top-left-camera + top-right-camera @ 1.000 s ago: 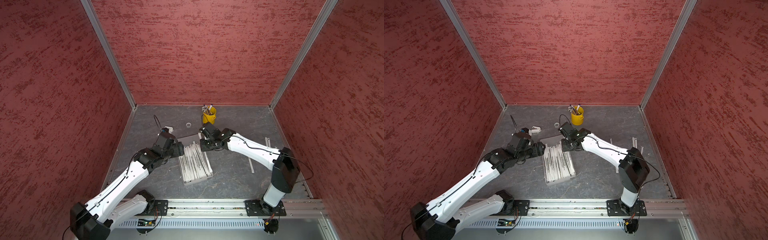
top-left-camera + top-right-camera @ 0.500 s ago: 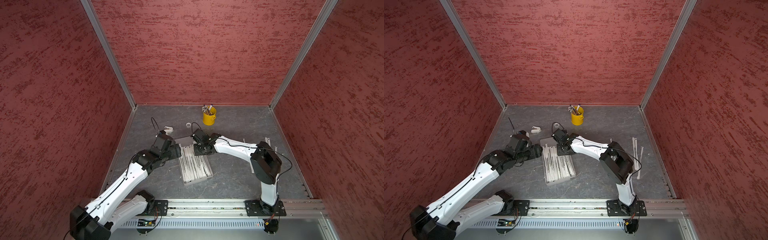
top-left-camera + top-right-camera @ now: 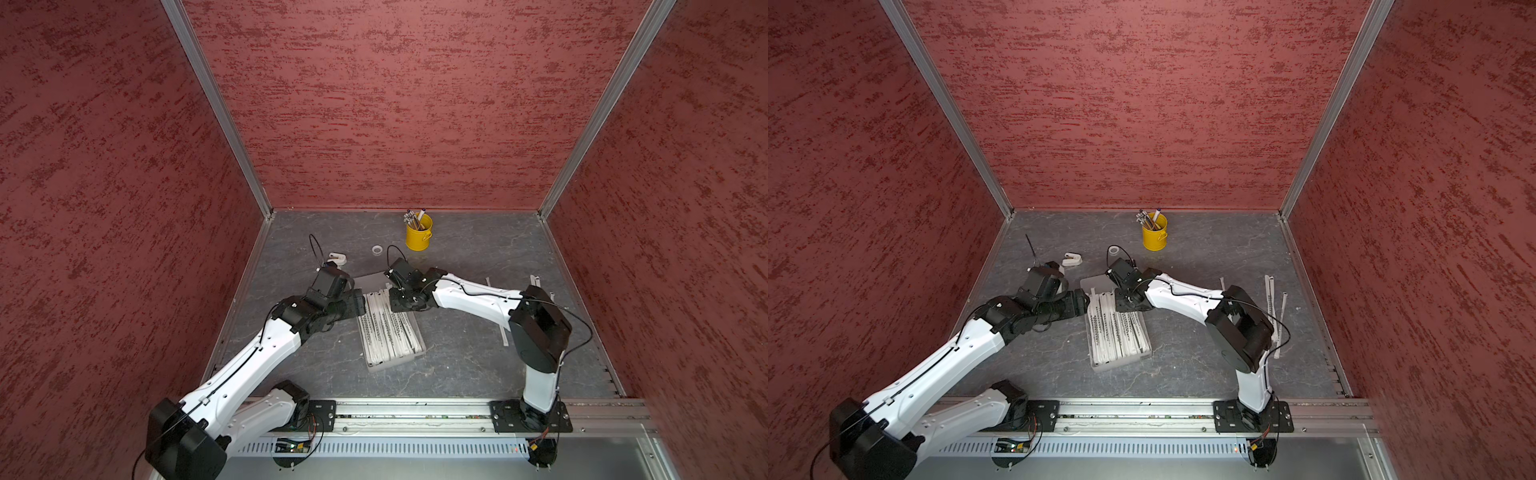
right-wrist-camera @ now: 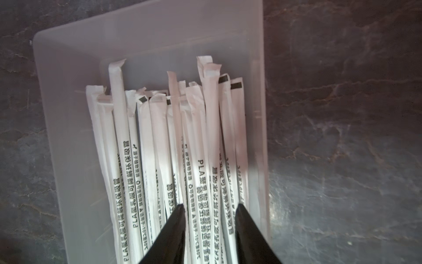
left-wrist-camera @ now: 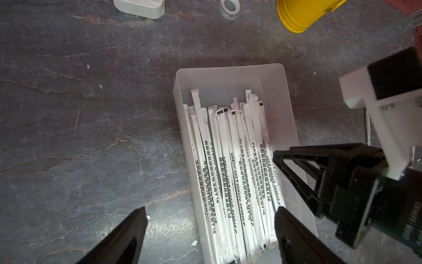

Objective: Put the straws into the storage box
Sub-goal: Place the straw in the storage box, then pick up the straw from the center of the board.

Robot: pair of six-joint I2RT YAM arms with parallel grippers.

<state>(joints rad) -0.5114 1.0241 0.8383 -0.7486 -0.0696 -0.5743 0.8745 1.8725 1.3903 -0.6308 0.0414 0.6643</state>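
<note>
Inside the storage box (image 4: 68,68), straws (image 4: 157,137) bear black "PLA" print.

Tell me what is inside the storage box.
The storage box holds white paper-wrapped straws, lying lengthwise and overlapping; one end is bare. Lower straws are covered by upper ones, and the right end effector hides part of the pile.

— Where are the straws (image 3: 388,332)?
— Lying lengthwise in the storage box (image 3: 370,283), mid-tabletop (image 3: 457,374), bunched toward its near end.
— Any outside it?
— A few loose straws (image 3: 1269,297) on the tabletop, well to its right.
— And behind the box?
— A bucket (image 3: 419,239) near the back wall, a small ring (image 3: 377,250) just left of it, and a small piece (image 3: 337,258) further left.
</note>
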